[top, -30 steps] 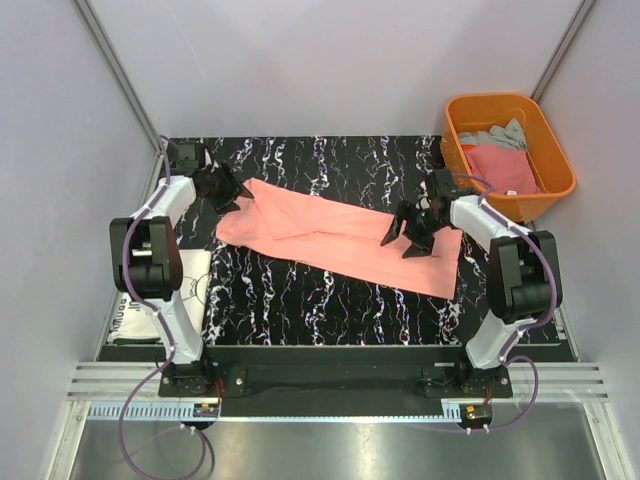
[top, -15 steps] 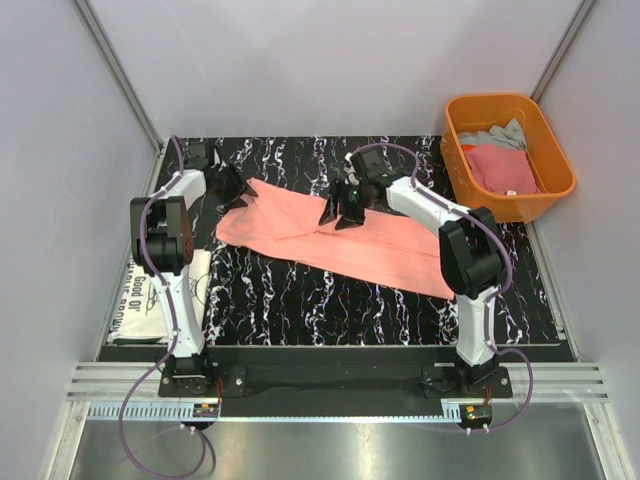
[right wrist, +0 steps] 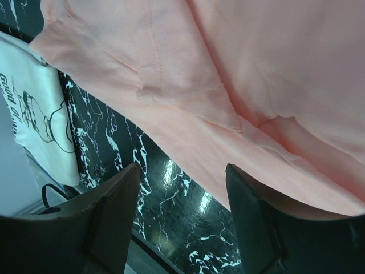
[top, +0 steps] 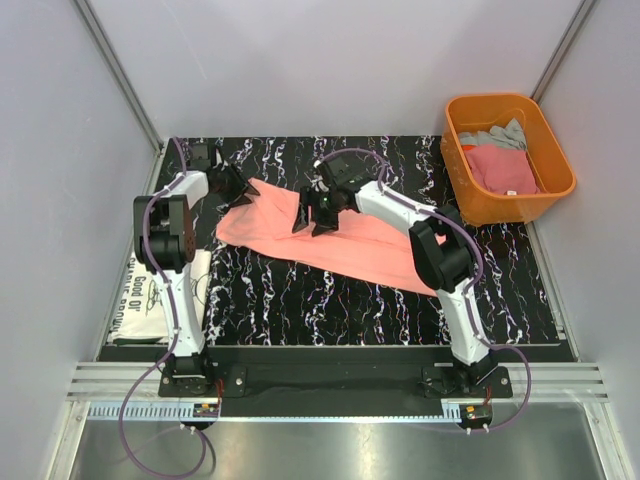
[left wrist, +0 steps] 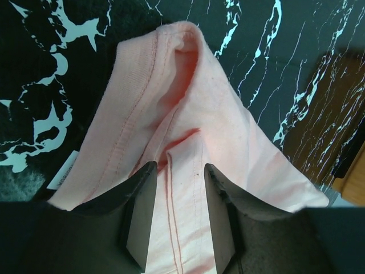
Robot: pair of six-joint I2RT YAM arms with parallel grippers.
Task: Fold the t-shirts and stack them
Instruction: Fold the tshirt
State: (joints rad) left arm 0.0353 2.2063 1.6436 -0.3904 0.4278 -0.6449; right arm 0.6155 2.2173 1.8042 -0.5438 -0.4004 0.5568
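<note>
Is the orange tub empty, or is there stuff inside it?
Not empty. The orange tub holds a grey t-shirt and a deeper pink t-shirt, both lying loosely inside it.

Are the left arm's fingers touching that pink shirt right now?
Touching. In the left wrist view, the salmon-pink t-shirt bunches up between the left gripper's fingers, its cloth meeting their inner edges.

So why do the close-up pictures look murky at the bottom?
Left wrist: the jaws sit close to the lens, dark and soft-edged; the salmon-pink t-shirt is sharp. Right wrist: likewise, with a pale sheen on the glossy table. Top external: even light, faint shadows, everything sharp.
</note>
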